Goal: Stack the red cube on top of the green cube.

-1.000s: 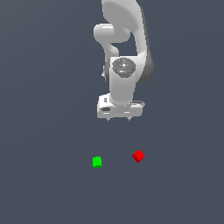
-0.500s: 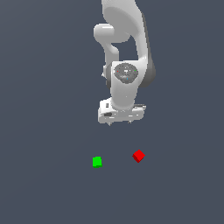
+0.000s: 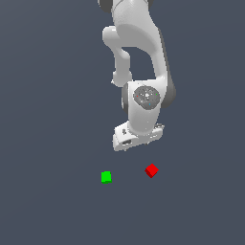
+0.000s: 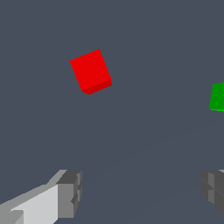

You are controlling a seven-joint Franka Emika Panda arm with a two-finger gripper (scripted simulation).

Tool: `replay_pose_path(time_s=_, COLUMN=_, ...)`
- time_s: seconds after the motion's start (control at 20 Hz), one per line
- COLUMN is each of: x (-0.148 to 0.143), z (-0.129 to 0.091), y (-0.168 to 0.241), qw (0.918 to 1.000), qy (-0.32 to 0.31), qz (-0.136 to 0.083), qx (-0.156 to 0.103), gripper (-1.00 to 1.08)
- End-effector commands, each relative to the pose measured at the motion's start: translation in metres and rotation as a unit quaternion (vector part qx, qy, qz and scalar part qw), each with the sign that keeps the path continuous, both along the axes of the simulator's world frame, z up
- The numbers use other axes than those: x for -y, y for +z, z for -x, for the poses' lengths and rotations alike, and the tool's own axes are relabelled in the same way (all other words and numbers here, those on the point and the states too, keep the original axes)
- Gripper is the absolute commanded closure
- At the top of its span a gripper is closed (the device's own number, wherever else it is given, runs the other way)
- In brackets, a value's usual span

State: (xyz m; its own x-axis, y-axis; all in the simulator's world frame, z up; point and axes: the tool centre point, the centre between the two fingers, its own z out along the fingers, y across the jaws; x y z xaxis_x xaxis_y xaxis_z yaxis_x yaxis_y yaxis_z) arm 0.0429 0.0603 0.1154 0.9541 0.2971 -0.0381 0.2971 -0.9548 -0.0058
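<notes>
The red cube [image 3: 151,170] lies on the grey floor at the exterior view's right. The green cube [image 3: 106,177] lies apart from it, toward the exterior view's left. My gripper [image 3: 137,143] hangs above and behind them, nearer the red cube, touching neither. Its fingers are mostly hidden under the hand in the exterior view. In the wrist view the gripper [image 4: 142,194] is open and empty, its two fingertips [image 4: 70,192] wide apart. The red cube [image 4: 91,71] and the green cube [image 4: 217,97], cut by the frame edge, both lie beyond the fingertips.
The white arm [image 3: 139,57] rises above the hand. The plain grey floor [image 3: 48,201] surrounds both cubes. Nothing else shows.
The hand has come down toward the floor and shifted slightly to the exterior view's right, closer to the red cube. Both cubes stay where they were.
</notes>
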Motion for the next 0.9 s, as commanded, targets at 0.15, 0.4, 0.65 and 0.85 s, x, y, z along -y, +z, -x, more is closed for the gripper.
replay_pose_path(time_s=0.15, x=-0.020, z=-0.029, y=-0.016, qw=0.9979, qy=0.064, qz=-0.002, qx=0.006, gripper=-0.92)
replay_pose_path(time_s=0.4, x=-0.040, z=-0.050, y=-0.029, qw=0.9931, qy=0.116, qz=-0.004, qx=0.011, gripper=-0.92)
replay_pose_path(time_s=0.65, x=-0.056, z=-0.065, y=-0.038, qw=0.9879, qy=0.155, qz=-0.005, qx=0.015, gripper=-0.92)
replay_pose_path(time_s=0.85, x=-0.066, z=-0.072, y=-0.042, qw=0.9844, qy=0.175, qz=-0.006, qx=0.017, gripper=-0.92)
